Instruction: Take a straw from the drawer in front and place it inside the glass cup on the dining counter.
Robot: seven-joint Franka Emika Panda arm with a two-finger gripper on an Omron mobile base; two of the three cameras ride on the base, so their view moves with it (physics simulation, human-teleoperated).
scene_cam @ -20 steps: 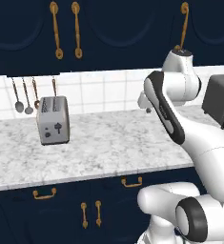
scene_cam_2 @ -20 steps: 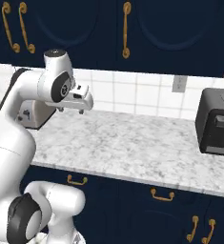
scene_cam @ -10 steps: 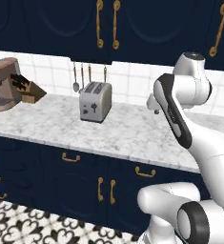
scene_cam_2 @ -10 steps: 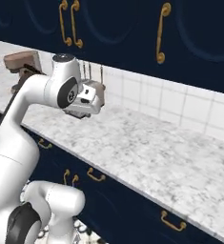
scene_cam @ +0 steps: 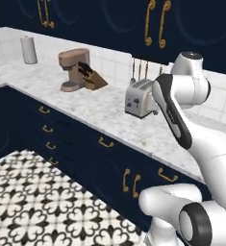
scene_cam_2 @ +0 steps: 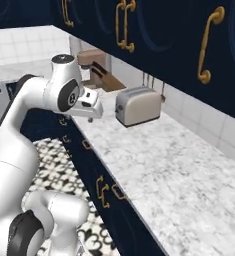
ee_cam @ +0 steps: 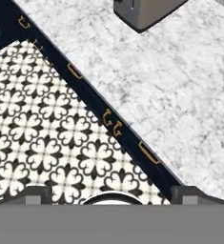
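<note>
**Straw out of sight, gripper empty over the worktop edge**

The gripper (ee_cam: 111, 193) hung with its jaws spread wide and nothing between them, above the front edge of the marble worktop (ee_cam: 180, 86), with the patterned floor (ee_cam: 42, 133) below. The straw could not be placed: none of the navy drawers (scene_cam: 102, 144) stood open, and which one held it was not clear. Judged from the task, such a thin stick would be light, stiff and slippery, best pinched at mid-length. The toaster (scene_cam_2: 137, 105) stood near the back wall.

Even, bright rendered light; soft shadow beside the toaster (scene_cam_2: 138, 106); slightly soft focus throughout
</note>
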